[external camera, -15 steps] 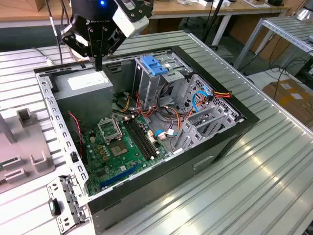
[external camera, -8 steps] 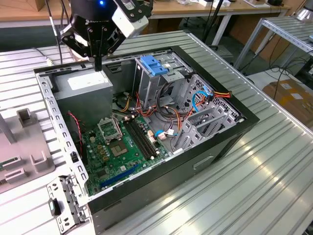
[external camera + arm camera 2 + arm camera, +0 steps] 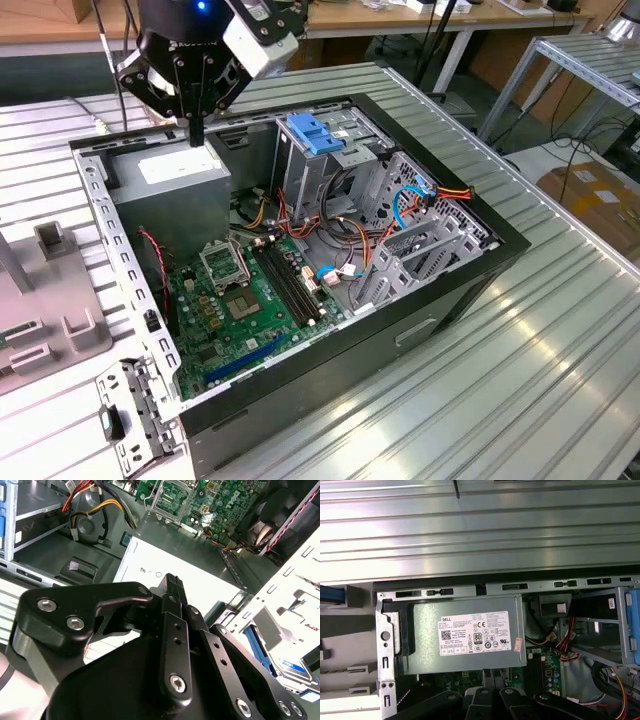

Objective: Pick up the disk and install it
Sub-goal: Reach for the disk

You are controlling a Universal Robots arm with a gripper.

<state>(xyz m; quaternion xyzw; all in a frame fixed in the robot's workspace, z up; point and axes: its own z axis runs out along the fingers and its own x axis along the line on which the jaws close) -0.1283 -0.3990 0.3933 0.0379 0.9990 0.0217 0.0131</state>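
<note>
Black linkages of the gripper point(image 3: 172, 582) crowd the foreground of both wrist views, and its two fingers point(image 3: 172, 611) stand pressed together with nothing between them. At the upper left of the exterior view the gripper point(image 3: 197, 135) hangs tip-down over the grey power supply point(image 3: 165, 195) in a corner of the open computer case point(image 3: 400, 350), which lies on the ribbed metal tabletop point(image 3: 560, 330). Whether the tip touches the white sticker point(image 3: 175, 166) I cannot tell. The disk point(image 3: 292, 666) appears in the second wrist view as a white label with a blue band, edged by blue plastic. It lies outside the case, beyond the perforated side frame point(image 3: 295, 575), apart from the fingertips and in no grasp. So the pick-up looks not yet begun. To do it well, I judge, the fingers must part before going down, close across the blue-framed edges rather than the label, and lift the drive level and clear of that frame. A light-blue bracket point(image 3: 315, 132) sits atop the drive cage point(image 3: 370, 155) in the upper middle of the exterior view.
</note>
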